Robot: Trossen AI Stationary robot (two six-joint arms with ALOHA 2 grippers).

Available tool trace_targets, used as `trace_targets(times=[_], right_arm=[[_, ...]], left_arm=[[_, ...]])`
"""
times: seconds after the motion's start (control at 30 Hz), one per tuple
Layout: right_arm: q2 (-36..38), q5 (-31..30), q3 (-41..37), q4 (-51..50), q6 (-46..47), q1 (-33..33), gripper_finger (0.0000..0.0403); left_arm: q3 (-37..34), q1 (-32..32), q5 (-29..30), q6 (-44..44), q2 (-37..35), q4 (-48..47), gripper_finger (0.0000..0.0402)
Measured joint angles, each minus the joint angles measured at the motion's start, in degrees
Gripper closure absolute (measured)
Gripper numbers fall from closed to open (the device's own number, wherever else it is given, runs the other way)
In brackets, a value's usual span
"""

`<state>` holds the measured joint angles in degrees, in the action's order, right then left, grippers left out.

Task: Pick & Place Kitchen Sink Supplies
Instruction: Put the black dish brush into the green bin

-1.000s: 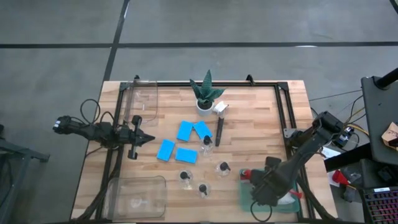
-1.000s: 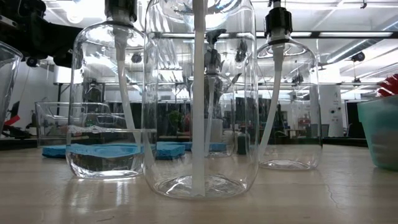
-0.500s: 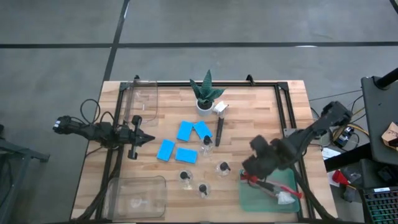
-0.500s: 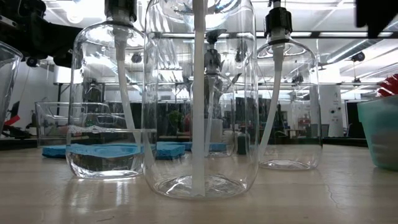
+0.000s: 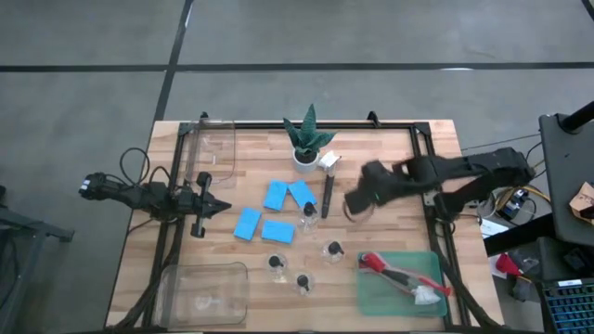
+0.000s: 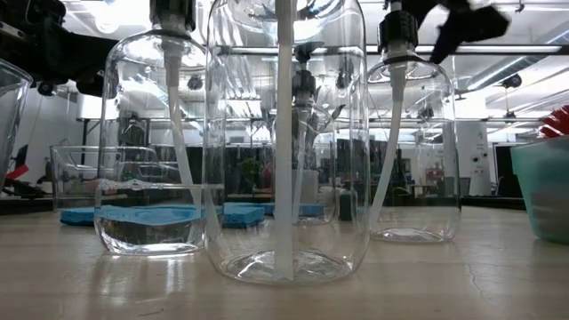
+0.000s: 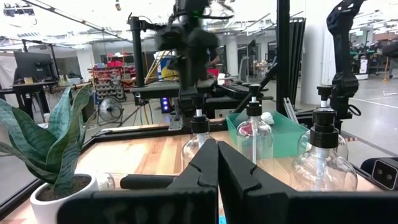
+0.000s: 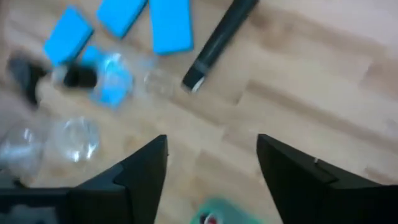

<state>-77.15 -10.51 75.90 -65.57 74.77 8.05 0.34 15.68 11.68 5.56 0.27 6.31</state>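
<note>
With 1 brush [image 5: 405,278] in the tray [image 5: 432,264], the empty, open right gripper [image 5: 357,199] should line its fingers across the black brush [image 5: 327,196] at 9 o'clock before closing; left gripper [image 5: 215,207] waits shut.

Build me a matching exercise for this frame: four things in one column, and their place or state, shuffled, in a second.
Things:
1. red-handled brush with white head
2. flat bright-blue rectangular sponges
3. left gripper
4. right gripper

Place or state:
A. shut, at the table's left side
B. lying in the green tray
C. open, empty, above the table's middle
D. flat on the wood, mid-table

Pairs: 1-B, 2-D, 3-A, 4-C
</note>
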Motion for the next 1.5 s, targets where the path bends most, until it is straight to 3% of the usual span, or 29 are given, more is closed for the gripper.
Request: trace_targets(times=[0.2, 0.5, 1.0, 1.5], right_arm=[[-2.7, 3.4, -0.2, 6.2, -8.5, -12.2, 0.0116], [-12.8, 10.7, -0.2, 9.2, -19.3, -22.0, 0.0114], [-27.8, 17.0, -0.3, 16.0, -23.8, -23.4, 0.0140], [-29.6, 17.0, -0.7, 22.2, -23.7, -24.1, 0.0142]], left_arm=[[0.0, 0.0, 0.0, 0.0, 0.1, -0.2, 0.0401], [0.0, 0.0, 0.2, 0.0, 1.1, -1.0, 0.0401], [0.0, 0.0, 0.3, 0.0, 1.3, -1.1, 0.0401], [0.0, 0.0, 0.2, 0.0, 1.4, -1.1, 0.0401]])
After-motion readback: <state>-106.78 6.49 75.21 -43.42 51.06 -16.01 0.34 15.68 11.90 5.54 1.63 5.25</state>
